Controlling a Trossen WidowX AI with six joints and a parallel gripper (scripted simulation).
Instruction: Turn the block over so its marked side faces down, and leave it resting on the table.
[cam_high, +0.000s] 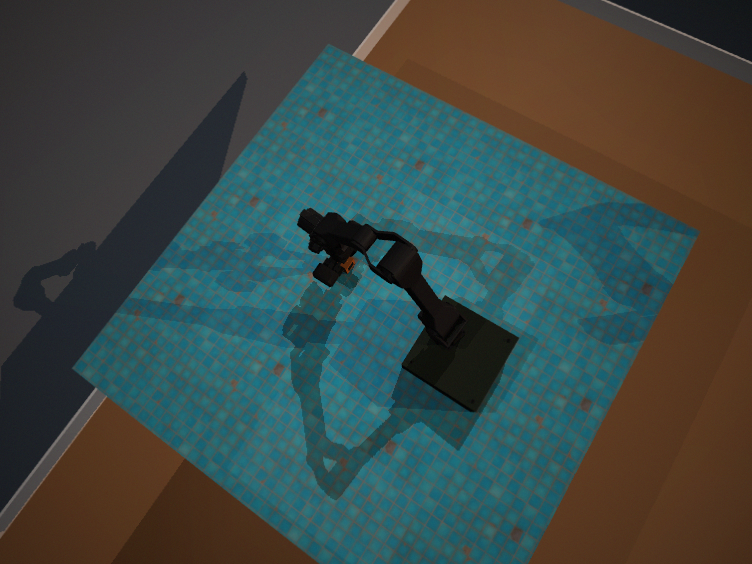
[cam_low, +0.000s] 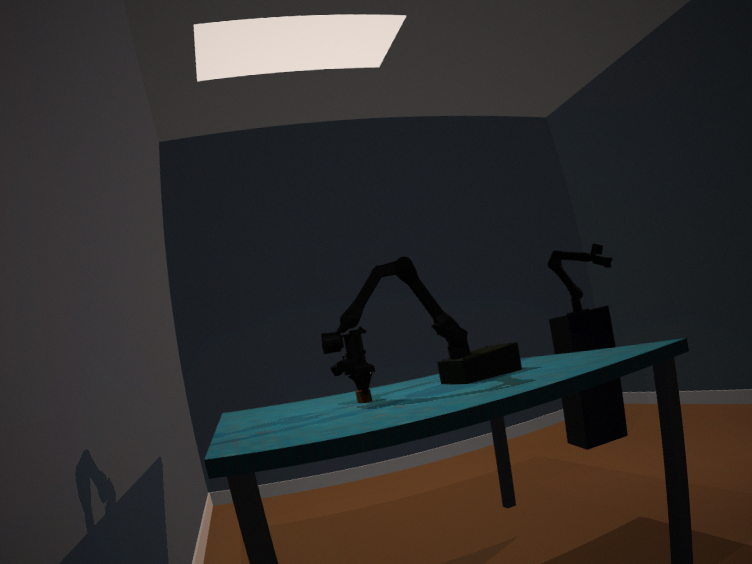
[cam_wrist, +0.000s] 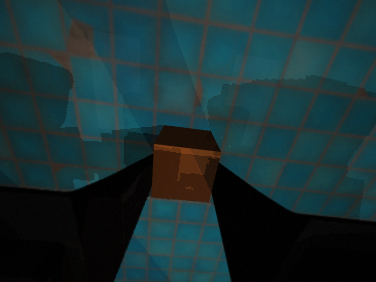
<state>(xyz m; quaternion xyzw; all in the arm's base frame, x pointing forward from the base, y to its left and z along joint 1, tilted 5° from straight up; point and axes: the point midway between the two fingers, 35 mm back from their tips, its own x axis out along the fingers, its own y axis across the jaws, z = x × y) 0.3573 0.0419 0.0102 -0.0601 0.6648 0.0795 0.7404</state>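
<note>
The small orange-brown block (cam_high: 348, 265) (cam_low: 363, 397) (cam_wrist: 183, 175) is between the two dark fingers of my gripper (cam_wrist: 184, 163), which is shut on it. The fingers press on its left and right sides in the wrist view and point down in the exterior view. The block is very low over the blue tiled table (cam_high: 425, 127) (cam_low: 291, 428) (cam_wrist: 280, 45); whether a thin gap lies beneath it is hard to tell. One lit face and a darker face show in the wrist view. I cannot make out which side is marked.
The arm's dark base box (cam_high: 461, 358) (cam_low: 482, 364) stands on the table, to the right of the block in the top and exterior views. Shadows of the arm cross the tiles. A second arm (cam_low: 567, 282) stands on a dark pedestal (cam_low: 589, 394) beyond the table.
</note>
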